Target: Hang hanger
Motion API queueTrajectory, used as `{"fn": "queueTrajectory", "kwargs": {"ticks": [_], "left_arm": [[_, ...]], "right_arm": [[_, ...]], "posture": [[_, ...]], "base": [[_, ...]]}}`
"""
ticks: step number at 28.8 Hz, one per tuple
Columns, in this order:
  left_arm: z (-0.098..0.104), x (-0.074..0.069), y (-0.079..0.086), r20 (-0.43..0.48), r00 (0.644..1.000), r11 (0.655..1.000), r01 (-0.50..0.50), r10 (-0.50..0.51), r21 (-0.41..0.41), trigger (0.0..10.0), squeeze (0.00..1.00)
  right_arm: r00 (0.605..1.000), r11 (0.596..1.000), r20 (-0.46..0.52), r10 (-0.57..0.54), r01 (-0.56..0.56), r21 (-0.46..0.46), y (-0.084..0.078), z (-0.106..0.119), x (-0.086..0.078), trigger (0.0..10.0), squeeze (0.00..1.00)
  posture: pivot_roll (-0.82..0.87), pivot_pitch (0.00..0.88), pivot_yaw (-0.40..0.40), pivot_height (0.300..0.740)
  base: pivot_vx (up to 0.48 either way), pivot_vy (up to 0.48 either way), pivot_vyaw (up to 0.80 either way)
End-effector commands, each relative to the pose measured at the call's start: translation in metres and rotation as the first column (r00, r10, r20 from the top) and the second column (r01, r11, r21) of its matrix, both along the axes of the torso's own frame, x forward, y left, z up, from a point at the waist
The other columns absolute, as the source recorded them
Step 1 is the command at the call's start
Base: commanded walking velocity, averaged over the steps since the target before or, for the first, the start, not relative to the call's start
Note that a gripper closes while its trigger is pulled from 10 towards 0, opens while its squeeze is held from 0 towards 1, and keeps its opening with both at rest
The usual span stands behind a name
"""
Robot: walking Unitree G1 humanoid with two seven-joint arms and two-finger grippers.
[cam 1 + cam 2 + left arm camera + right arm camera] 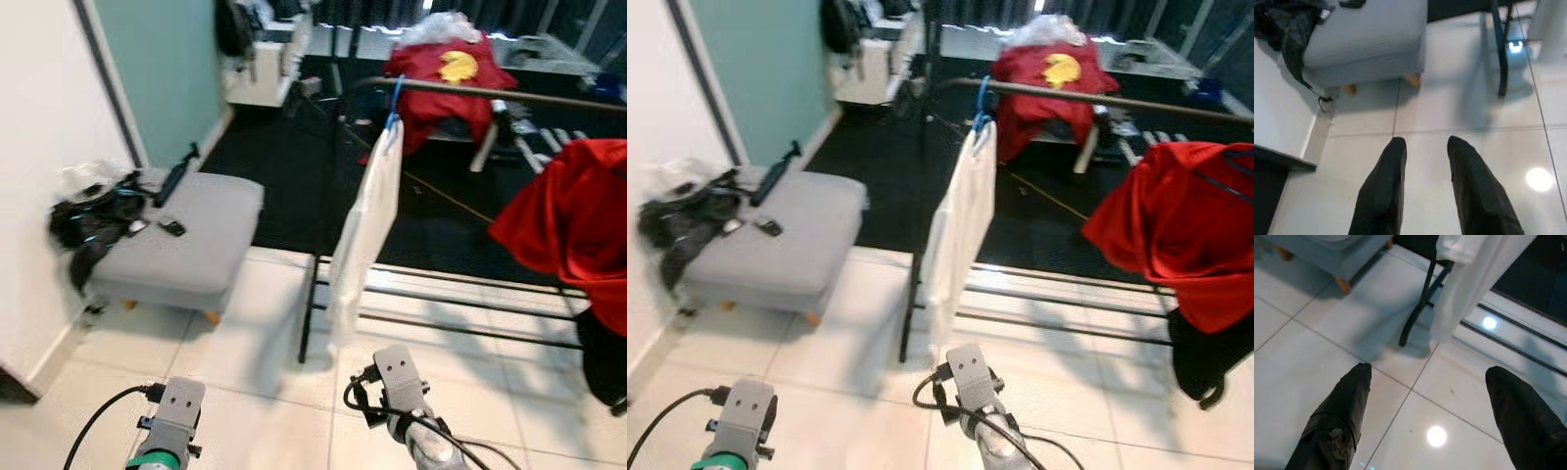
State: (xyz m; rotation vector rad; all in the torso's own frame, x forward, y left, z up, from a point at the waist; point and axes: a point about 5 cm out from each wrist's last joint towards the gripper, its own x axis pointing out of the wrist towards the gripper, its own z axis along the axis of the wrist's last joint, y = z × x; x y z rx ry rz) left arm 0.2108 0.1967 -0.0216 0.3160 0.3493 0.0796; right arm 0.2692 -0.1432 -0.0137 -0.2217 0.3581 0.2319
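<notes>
A white garment on a blue hanger [394, 102] hangs at the rail's [490, 94] left end, ahead of my right tool [1427, 416], spread empty; my left tool [1425, 188] hangs slightly parted.

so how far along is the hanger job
It looks done: the white garment hangs by its blue hanger from the rack's top rail, beside a red garment on the same rail. Nothing is in hand: the left gripper and right gripper are both open and empty above the floor tiles. Nothing more to hang is visible.
</notes>
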Motion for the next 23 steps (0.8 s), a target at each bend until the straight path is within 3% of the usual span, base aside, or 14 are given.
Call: {"fn": "queueTrajectory", "kwargs": {"ticks": [1,9,13,23], "left_arm": [[-0.0003,0.0007,-0.0019,-0.002,1.0,1.0,0.012,-0.012,-0.003,10.0,0.0],[-0.0009,0.0008,-0.003,-0.007,1.0,1.0,0.019,-0.019,-0.01,10.0,0.0],[-0.0014,0.0016,-0.0041,-0.015,1.0,0.999,0.024,-0.025,-0.027,10.0,0.0],[-0.0039,0.0069,-0.0064,-0.06,0.998,0.998,0.001,-0.004,-0.057,10.0,0.0]], "right_arm": [[1.0,1.0,-0.023,-0.015,0.015,0.002,-0.0031,-0.0048,-0.005,10.0,0.0],[0.999,1.0,-0.027,-0.017,0.017,0.005,-0.0034,-0.0049,-0.0047,10.0,0.0],[0.999,1.0,-0.03,-0.018,0.018,0.007,-0.0034,-0.0051,-0.0048,10.0,0.0],[0.999,1.0,-0.033,-0.021,0.021,0.01,-0.0047,-0.004,-0.0028,10.0,0.0]], "posture": [[-0.05,0.0,0.033,0.74],[-0.05,0.0,0.034,0.74],[-0.06,0.0,0.034,0.74],[-0.06,0.0,0.031,0.74]], "base": [[-0.334,0.0,0.0],[-0.325,0.0,0.0],[0.0,0.0,0.0],[0.0,0.0,-0.73]]}}
